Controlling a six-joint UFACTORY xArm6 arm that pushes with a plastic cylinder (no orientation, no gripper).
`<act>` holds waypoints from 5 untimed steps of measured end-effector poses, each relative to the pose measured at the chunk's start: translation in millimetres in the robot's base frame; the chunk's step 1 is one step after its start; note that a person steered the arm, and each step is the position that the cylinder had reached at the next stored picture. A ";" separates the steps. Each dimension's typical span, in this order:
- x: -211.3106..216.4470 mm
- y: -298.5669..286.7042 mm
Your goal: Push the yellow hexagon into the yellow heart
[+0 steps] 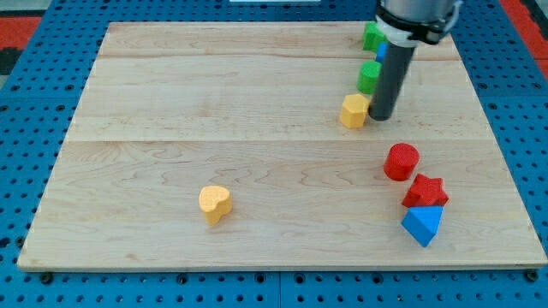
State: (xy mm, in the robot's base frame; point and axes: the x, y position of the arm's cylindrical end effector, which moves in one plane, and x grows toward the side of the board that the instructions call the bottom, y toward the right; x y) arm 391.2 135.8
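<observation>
Yellow hexagon (353,111) sits far right on worktop (171,103), touching my tip (382,116) on tip's left. No hand fitted, just rod, so nothing to open or close. Yellow heart (214,204) lies well apart, near-left of hexagon. Tip already behind block, opp. side from heart; push needs left-and-near heading.

Blue pegboard (26,94) beneath wooden board (214,94)
</observation>
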 end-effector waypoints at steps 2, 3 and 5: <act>-61.2 -64.9; -19.3 -78.2; -8.5 -38.7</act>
State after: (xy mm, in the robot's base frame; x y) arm 382.8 97.1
